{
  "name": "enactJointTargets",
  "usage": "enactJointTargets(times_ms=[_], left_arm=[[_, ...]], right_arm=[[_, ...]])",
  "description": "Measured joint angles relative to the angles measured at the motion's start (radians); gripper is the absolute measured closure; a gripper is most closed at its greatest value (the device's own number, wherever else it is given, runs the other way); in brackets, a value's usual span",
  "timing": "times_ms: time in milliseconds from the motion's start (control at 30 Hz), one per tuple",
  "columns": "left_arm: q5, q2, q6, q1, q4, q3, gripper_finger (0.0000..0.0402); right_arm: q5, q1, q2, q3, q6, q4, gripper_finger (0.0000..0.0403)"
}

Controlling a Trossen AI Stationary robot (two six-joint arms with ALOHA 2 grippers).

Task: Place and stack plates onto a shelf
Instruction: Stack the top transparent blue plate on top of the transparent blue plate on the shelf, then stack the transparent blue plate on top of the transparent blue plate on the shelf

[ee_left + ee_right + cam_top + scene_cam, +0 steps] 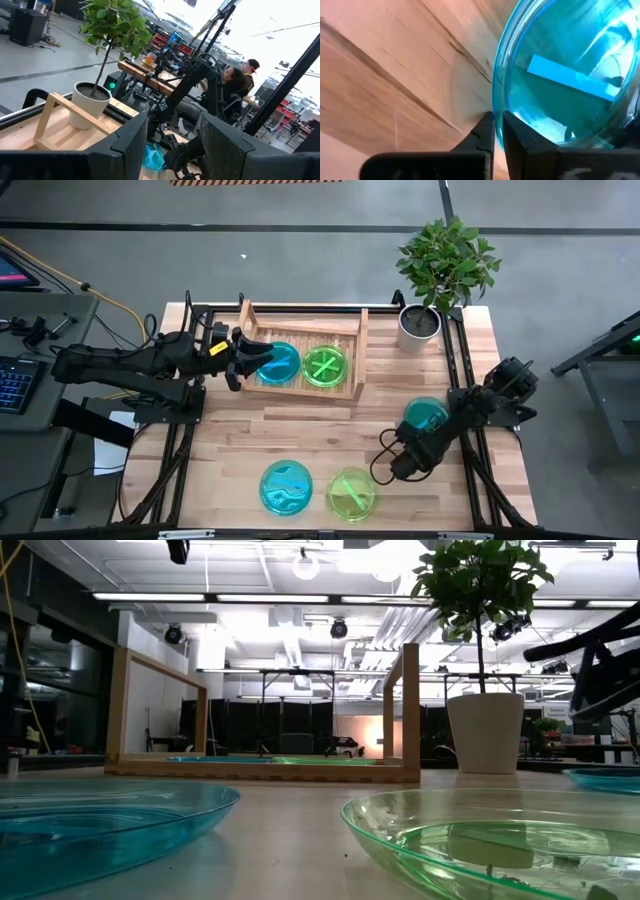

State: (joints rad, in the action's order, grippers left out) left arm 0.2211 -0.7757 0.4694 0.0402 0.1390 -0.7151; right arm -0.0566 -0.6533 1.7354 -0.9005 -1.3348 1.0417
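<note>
While the overhead view shows the right pincer over a blue plate on the table's right side, only its wrist camera shows the fingers closed on that plate's rim. On the shelf lie a blue plate and a green plate. The left pincer, open and empty, hovers beside the shelf's blue plate.
</note>
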Motion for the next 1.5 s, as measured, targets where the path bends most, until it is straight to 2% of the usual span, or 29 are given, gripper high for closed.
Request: enactJointTargets(times_ms=[133,433,700,800,967,1100,1233,1500], left_arm=[[0.000,0.000,0.000,0.000,0.000,0.000,0.0229],[0.001,0.000,0.000,0.000,0.001,0.000,0.0229],[0.003,0.001,-0.002,0.000,0.017,0.000,0.0229],[0.003,0.001,-0.010,0.000,0.017,0.000,0.0229],[0.003,0.001,-0.010,0.000,0.016,0.000,0.0229],[0.003,0.001,-0.010,0.000,0.016,0.000,0.0229],[0.003,0.000,-0.010,0.000,0.016,0.000,0.0229],[0.003,0.000,-0.010,0.000,0.016,0.000,0.0229]], right_arm=[[-0.003,0.000,-0.024,-0.025,0.019,0.023,0.0401],[0.001,0.006,-0.234,-0.154,0.221,-0.002,0.0403],[0.070,0.039,-0.385,-0.178,0.359,-0.190,0.0403],[0.095,0.074,-0.390,-0.180,0.392,-0.245,0.0403],[0.096,0.093,-0.356,-0.180,0.344,-0.136,0.0403],[0.101,0.080,-0.317,-0.179,0.284,-0.140,0.0399],[0.112,0.041,-0.267,-0.179,0.260,-0.203,0.0364],[0.092,-0.026,-0.126,-0.179,0.240,-0.230,0.0227]])
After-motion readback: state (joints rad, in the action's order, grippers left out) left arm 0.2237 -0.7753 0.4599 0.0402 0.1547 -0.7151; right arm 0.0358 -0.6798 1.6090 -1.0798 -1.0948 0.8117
